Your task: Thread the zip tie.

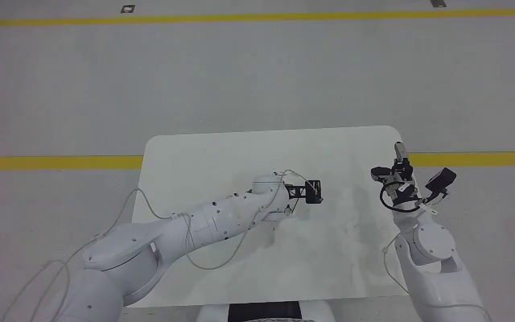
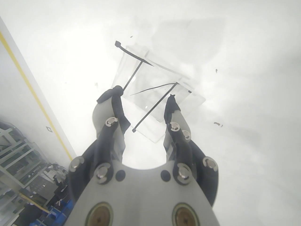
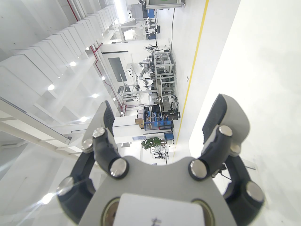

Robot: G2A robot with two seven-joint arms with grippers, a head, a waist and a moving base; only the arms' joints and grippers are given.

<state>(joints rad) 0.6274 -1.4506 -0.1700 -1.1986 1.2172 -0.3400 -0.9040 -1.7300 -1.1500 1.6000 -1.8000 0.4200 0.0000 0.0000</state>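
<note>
Two black zip ties are laced across a clear plastic block lying on the white table. One tie runs from its head over the block's far corner. The other ends in a thin curved tail. My left gripper hovers just above the block, open, its fingers on either side of the ties. One fingertip sits right at the end of a tie strip, and contact cannot be judged. In the top view this gripper is over the table's middle. My right gripper is open and holds nothing, raised at the table's right edge.
Small black specks lie on the table around the block. A yellow floor line runs behind the table. The right wrist view looks out into the hall with racks and machines far off.
</note>
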